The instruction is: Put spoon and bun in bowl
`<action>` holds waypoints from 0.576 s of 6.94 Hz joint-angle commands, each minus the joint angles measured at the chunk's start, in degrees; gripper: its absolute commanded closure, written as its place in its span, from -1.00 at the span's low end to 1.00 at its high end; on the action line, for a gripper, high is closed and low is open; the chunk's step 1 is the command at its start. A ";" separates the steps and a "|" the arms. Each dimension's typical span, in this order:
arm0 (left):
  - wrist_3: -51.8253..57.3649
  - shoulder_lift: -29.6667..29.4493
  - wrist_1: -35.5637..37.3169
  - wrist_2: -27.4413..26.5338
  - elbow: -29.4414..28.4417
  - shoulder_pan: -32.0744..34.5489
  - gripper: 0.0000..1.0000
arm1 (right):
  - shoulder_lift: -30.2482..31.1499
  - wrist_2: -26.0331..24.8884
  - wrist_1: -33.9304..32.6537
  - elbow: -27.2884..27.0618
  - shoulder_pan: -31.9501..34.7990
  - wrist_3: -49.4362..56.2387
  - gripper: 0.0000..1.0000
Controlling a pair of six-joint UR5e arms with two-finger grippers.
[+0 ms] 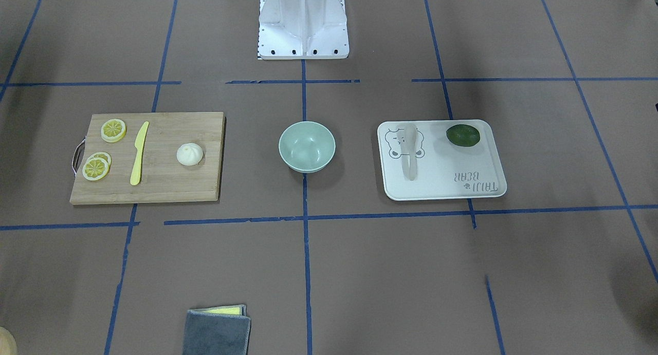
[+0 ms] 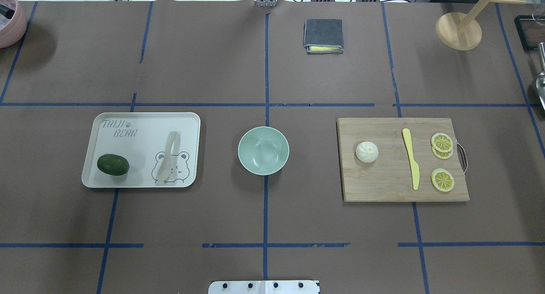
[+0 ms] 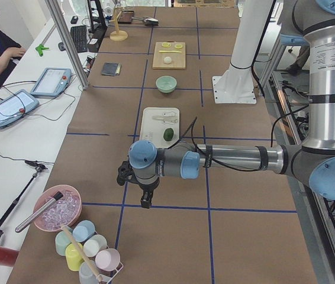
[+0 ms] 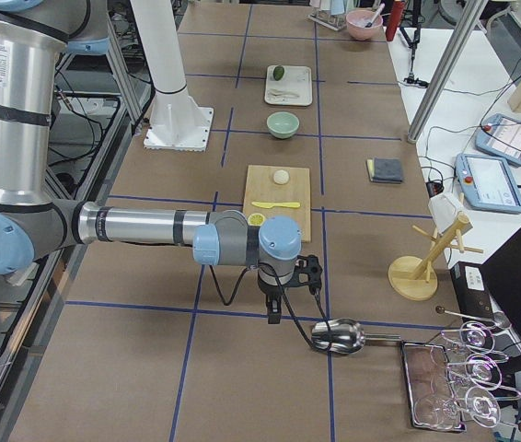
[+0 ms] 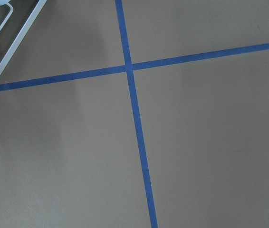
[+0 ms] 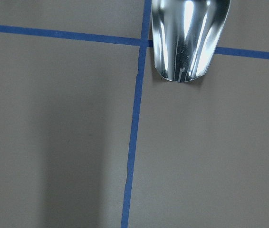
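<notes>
The pale mint-green bowl stands at the table's middle, also in the front view. The off-white spoon lies on the white bear-print tray, to the bowl's left in the overhead view. The white pleated bun sits on the wooden cutting board, to the bowl's right. My left gripper hangs far off past the tray, and my right gripper far past the board. Each shows only in a side view, so I cannot tell open or shut.
A dark green fruit lies on the tray. A yellow knife and lemon slices lie on the board. A folded grey cloth lies at the far side. A metal scoop lies under my right wrist.
</notes>
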State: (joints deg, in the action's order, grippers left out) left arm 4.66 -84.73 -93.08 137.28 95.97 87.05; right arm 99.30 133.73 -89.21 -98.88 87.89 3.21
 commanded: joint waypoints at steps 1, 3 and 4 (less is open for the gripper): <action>0.08 0.00 0.01 0.00 0.18 -0.03 -1.00 | -0.07 0.04 0.00 -0.26 0.00 -0.04 -1.00; 0.17 0.78 -0.17 0.00 2.62 0.23 -1.00 | -0.24 0.39 1.74 -1.83 0.00 0.22 -1.00; 0.09 0.27 -0.26 -1.74 3.34 -0.03 -1.00 | -0.25 0.48 4.72 -3.33 -0.09 0.14 -1.00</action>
State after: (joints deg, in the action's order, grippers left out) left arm 4.78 -84.29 -93.23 136.89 97.97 87.14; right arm 99.11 134.04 -87.33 -100.54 87.87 3.37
